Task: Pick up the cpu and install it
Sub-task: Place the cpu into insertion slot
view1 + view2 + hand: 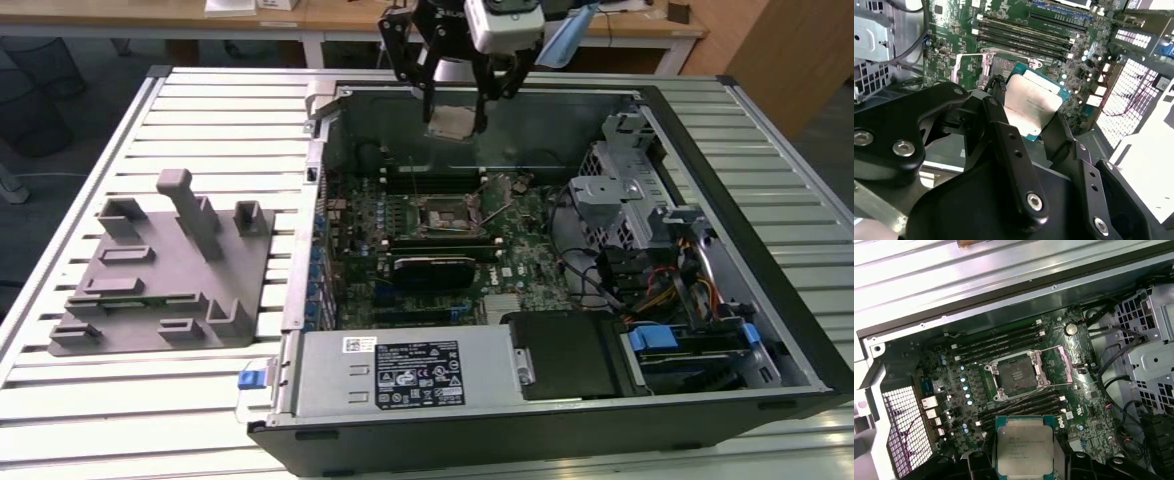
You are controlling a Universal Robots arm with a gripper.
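Observation:
My gripper (454, 120) hangs above the motherboard of the open computer case (801, 340), shut on the cpu (451, 121). The cpu is a flat square chip with a silver-grey metal top and a teal rim. In both wrist views it sits between my black fingers (1004, 135), cpu (1032, 104) in the second, cpu (1024, 445) in the first. The motherboard socket (443, 214) lies about straight below, with its metal frame swung open and nothing in it; the first wrist view shows the socket (1016, 376) clearly.
Memory slots (994, 342) run along both sides of the socket. A drive cage (627, 195) and cable bundles (654, 290) fill the case at the exterior view's right. A grey fixture block (160, 270) with upright posts stands on the slatted table (214, 110) at the left.

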